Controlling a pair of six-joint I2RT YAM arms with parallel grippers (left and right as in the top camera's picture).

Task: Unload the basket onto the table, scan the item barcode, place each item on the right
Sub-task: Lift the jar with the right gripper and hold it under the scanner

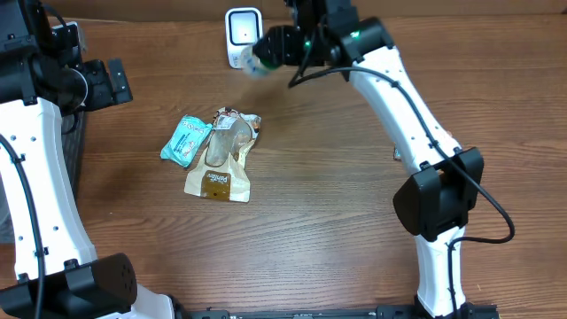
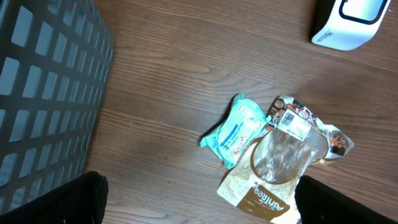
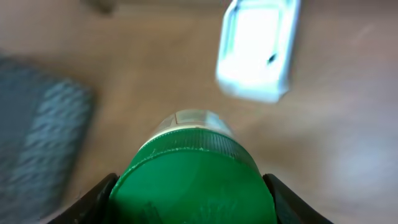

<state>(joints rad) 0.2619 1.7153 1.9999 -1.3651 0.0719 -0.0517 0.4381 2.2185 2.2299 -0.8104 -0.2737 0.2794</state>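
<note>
My right gripper [image 1: 273,49] is shut on a clear bottle with a green cap [image 3: 193,180], its fingers [image 3: 94,204] pressing both sides of the cap. The bottle's clear end [image 1: 255,65] points toward the white barcode scanner [image 1: 242,32] at the table's far edge and hangs just in front of it. In the right wrist view the scanner [image 3: 256,53] looks blurred beyond the bottle. My left gripper [image 1: 113,83] hovers at the far left, open and empty, and in its own view the jaws stand wide apart.
A teal packet [image 1: 184,140] and a brown pouch with a clear window [image 1: 221,164] lie together mid-table, also seen as the packet [image 2: 233,132] and pouch [image 2: 273,180] in the left wrist view. A dark mesh basket [image 2: 43,93] stands at the left edge.
</note>
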